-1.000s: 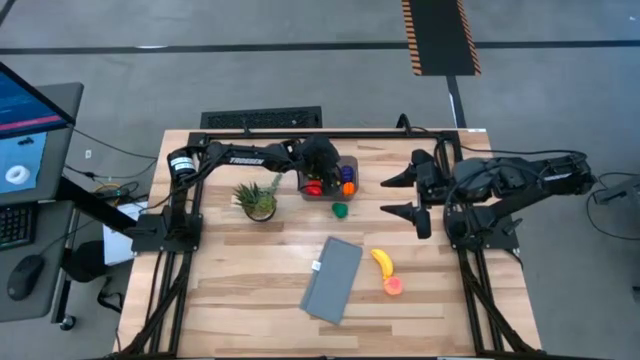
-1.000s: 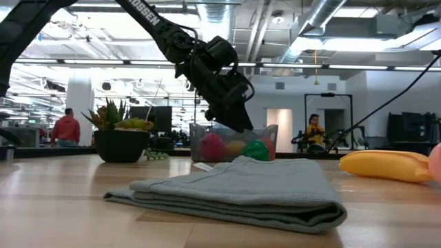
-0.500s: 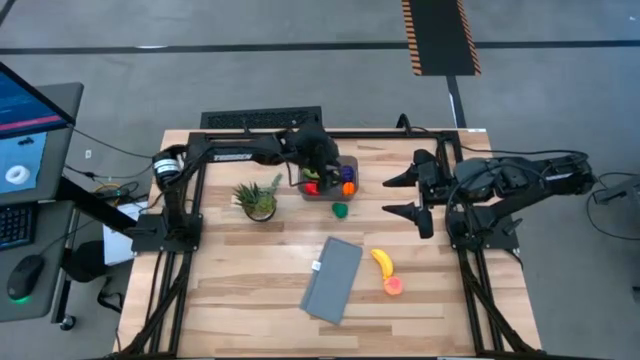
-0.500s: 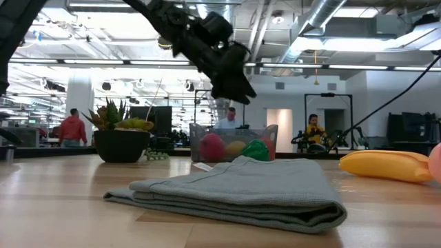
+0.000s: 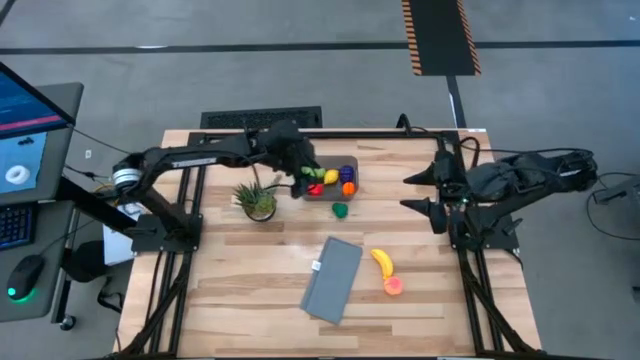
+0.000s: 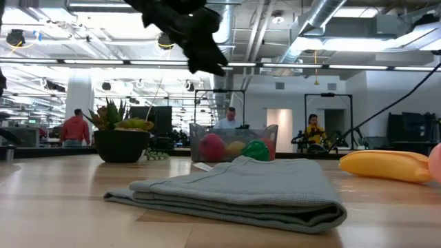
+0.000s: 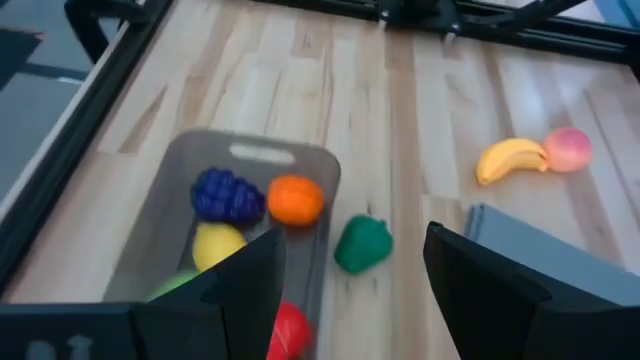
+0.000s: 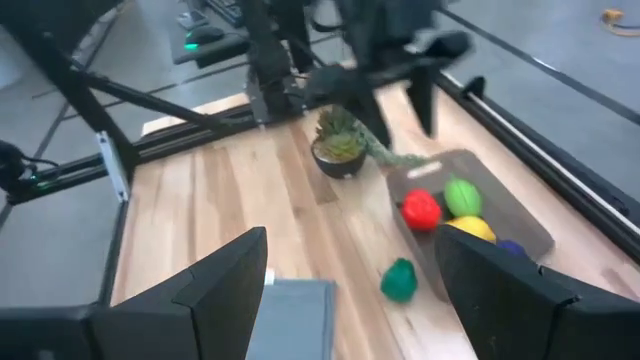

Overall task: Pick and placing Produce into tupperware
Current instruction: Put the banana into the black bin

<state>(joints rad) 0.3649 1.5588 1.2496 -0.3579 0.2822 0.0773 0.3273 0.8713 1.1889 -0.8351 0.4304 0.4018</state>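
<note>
Sitting at the table's far middle, the small translucent smoky-grey rectangular tub [image 5: 331, 180] holds a red piece [image 5: 315, 187], a yellow one [image 5: 331, 177], an orange one [image 5: 348, 187] and purple grapes [image 5: 346, 173]; left wrist view shows a light green bit too. Left gripper [image 5: 297, 167] has pulled up and back off the tub vs a sec ago, fingers only a bit apart, nothing in them — looks like a drop just finished. Still out: dark green pepper-like piece [image 5: 341, 210] just beside the tub, yellow banana [image 5: 382, 263] and pink peach [image 5: 394, 287] touching it, near the folded grey cloth [image 5: 332, 279]. Right gripper [image 5: 432, 192] waits at the right, wide open, empty. Potted spiky plant [image 5: 258, 198] sits left of tub.
</note>
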